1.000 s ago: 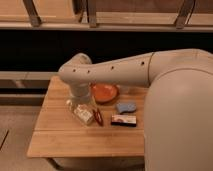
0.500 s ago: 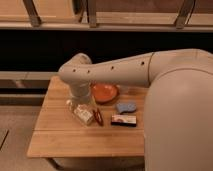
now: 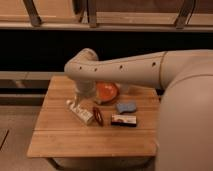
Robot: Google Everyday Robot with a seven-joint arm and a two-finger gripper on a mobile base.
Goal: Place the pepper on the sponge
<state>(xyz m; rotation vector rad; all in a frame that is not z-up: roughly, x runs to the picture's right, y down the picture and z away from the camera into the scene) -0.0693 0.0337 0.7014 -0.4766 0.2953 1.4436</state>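
Bench (image 3: 55, 132): matt planked wood. Arm (image 3: 125, 67): smooth matt beige shell; its gripper (image 3: 82, 100) sits above the white bottle (image 3: 80, 112). Sponge (image 3: 126, 107): soft, matt.

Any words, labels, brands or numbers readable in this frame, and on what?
No text can be read.
Label on the dark flat box: white and orange, print too blurred to read.
Marks on the white bottle: too blurred to read.
No text visible on the pepper, sponge or orange bowl.
No marking visible on the tool, low over the table by the white bottle.
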